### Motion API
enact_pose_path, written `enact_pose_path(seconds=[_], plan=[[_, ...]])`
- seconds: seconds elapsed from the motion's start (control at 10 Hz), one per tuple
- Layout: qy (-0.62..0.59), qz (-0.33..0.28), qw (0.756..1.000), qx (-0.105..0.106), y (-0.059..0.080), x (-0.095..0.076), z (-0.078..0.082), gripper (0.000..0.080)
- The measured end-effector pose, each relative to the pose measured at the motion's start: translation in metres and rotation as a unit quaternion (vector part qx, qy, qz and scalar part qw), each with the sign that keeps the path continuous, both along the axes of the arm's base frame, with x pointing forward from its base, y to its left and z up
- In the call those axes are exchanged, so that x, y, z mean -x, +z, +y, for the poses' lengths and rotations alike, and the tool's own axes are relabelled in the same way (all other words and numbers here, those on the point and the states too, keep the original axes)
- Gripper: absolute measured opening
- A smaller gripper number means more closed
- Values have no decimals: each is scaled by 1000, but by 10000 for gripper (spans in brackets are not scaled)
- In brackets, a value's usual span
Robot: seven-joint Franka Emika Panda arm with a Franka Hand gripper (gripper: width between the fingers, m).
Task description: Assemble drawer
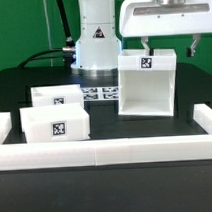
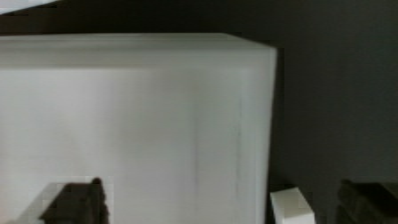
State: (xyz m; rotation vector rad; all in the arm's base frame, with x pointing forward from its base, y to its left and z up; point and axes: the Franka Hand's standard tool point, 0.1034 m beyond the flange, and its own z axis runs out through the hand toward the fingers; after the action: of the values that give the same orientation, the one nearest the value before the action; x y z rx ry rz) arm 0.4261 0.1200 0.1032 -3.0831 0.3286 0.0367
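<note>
The large white boxy shell (image 1: 143, 84) of the drawer stands upright right of centre, its open side facing the front, a tag on its top edge. Two small white trays (image 1: 56, 95) (image 1: 55, 123) with tags sit in the exterior view's left. My gripper (image 1: 168, 48) hovers just above the shell's top, jaws wide apart and empty. In the wrist view the shell (image 2: 134, 110) fills most of the picture. My gripper (image 2: 222, 205) has one dark finger (image 2: 75, 203) over the shell's white face and the other (image 2: 370, 203) beyond its edge.
The marker board (image 1: 98, 92) lies flat behind the trays, in front of the robot base (image 1: 94, 39). A low white border wall (image 1: 106, 151) runs along the front and up both sides of the black table.
</note>
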Motion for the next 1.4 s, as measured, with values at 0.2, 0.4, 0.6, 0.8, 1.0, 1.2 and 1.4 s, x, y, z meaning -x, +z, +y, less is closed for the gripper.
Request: enact_pose_path(seconds=[0.2,0.4,0.6,0.8,1.0,1.2,1.4], plan=[[1,2,1000,0,-3,1,0,650],[2,3,1000,0,-5,2,0,392],[2,3,1000,0,-5,2,0,210],[2,3,1000,0,-5,2,0,82],[2,3,1000,0,-5,2,0,36],[2,3,1000,0,-5,2,0,36],[2,3,1000,0,-5,2,0,36]])
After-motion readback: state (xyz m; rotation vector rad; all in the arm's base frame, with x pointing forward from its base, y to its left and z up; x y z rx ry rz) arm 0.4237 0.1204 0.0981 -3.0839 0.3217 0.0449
